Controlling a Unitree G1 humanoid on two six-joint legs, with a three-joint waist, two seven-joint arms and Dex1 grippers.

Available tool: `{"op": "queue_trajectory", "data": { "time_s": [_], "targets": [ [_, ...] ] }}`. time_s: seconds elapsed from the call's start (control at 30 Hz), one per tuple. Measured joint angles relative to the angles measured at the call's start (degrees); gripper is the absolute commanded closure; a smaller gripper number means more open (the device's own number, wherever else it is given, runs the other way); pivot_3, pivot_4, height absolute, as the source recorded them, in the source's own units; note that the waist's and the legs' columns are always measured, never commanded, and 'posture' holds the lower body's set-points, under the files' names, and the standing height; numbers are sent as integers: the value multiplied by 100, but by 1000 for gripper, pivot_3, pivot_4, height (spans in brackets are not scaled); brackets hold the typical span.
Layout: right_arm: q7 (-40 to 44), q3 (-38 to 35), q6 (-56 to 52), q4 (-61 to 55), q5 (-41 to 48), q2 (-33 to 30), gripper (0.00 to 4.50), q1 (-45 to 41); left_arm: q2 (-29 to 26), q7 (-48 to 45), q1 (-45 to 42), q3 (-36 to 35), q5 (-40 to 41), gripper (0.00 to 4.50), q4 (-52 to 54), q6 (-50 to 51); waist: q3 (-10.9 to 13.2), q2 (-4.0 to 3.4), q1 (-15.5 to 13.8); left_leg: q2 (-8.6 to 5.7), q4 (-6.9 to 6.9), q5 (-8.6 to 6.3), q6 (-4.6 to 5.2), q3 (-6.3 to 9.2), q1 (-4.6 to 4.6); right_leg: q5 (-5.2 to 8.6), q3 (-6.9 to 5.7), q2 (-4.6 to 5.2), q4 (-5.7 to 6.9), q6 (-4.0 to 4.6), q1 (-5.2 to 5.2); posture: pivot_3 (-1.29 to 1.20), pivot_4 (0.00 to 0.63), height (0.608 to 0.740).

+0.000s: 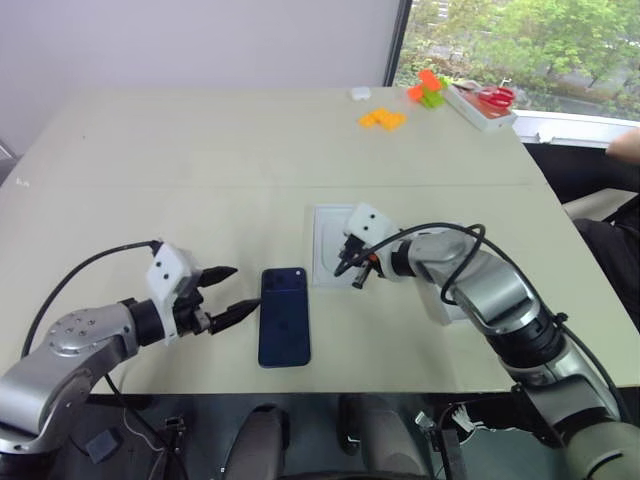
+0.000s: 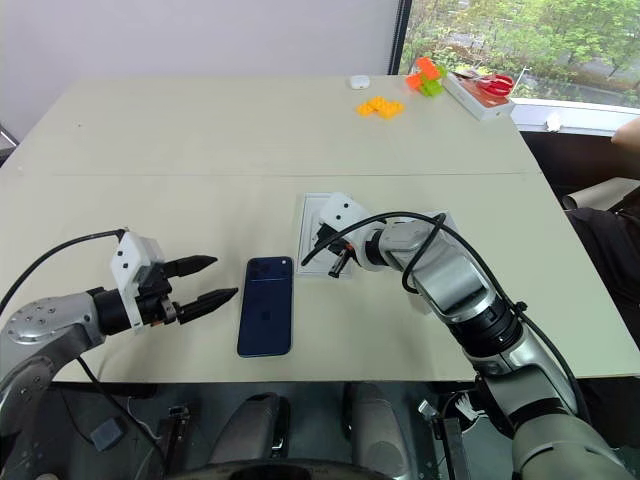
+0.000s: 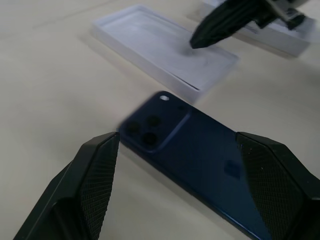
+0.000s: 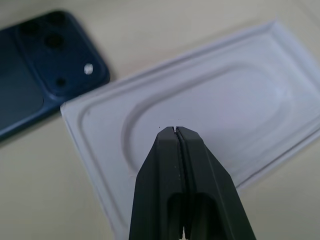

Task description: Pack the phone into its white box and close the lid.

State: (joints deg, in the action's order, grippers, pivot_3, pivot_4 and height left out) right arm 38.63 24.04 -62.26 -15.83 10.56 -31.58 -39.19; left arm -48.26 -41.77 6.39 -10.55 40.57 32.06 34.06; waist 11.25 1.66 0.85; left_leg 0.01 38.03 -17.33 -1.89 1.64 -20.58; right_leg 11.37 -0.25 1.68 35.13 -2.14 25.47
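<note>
Tabletop (image 1: 200, 150), beige, by a window (image 1: 520, 40); left tool (image 1: 228, 293) wide, right tool (image 1: 350, 275) pinched empty.

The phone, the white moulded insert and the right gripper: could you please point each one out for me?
phone (image 1: 284, 318), left eye view, middle of its dark blue back.
white moulded insert (image 4: 210, 105), right wrist view, floor of its rounded hollow.
right gripper (image 4: 175, 131), right wrist view, tips of its shut fingers.

A beige table (image 1: 200, 170) stands by a pale wall (image 1: 180, 40), with a window (image 1: 520, 40) showing what seems daylit greenery.
</note>
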Motion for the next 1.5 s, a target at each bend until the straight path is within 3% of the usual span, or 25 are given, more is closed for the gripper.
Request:
{"op": "queue_trajectory", "data": {
  "time_s": [0.77, 1.1, 1.2, 1.4, 1.5],
  "targets": [
    [-166, 257, -91, 588, -151, 345, 4453, -170, 236, -176, 24, 14, -139, 569, 64, 23, 0, -1, 14, 5, 0, -2, 4, 2, 9, 0, -2, -14, 7, -2, -3, 0, 150, 727],
    [-384, -100, 37, 727, -115, 735, 4453, -316, 363, -135, -48, -122, -108, 569, 43, 49, 1, -2, 32, 9, 0, -2, 4, 3, 9, 0, -3, -19, 9, -2, -1, 0, 150, 727],
    [-409, -122, 372, 764, -146, 744, 4453, -279, 528, 13, -61, -314, 15, 569, -95, 108, 2, -4, 20, 10, 0, -2, 5, 3, 6, -1, -4, -18, 8, -3, 0, 0, 150, 727],
    [123, -510, 2407, -33, -38, 434, 4453, 607, 768, 586, -156, -1181, 644, 569, -568, 677, 1, -3, 14, 17, 0, -10, 18, 5, 4, -9, -3, -11, 3, -34, -1, 0, 150, 727],
    [447, -574, 2599, -324, 94, 248, 4453, 861, 777, 773, -110, -1364, 893, 569, -634, 1018, 1, -2, 28, 19, 0, -10, 19, 5, 10, -8, 1, -11, 4, -32, -2, 0, 150, 727]
  ]
}}
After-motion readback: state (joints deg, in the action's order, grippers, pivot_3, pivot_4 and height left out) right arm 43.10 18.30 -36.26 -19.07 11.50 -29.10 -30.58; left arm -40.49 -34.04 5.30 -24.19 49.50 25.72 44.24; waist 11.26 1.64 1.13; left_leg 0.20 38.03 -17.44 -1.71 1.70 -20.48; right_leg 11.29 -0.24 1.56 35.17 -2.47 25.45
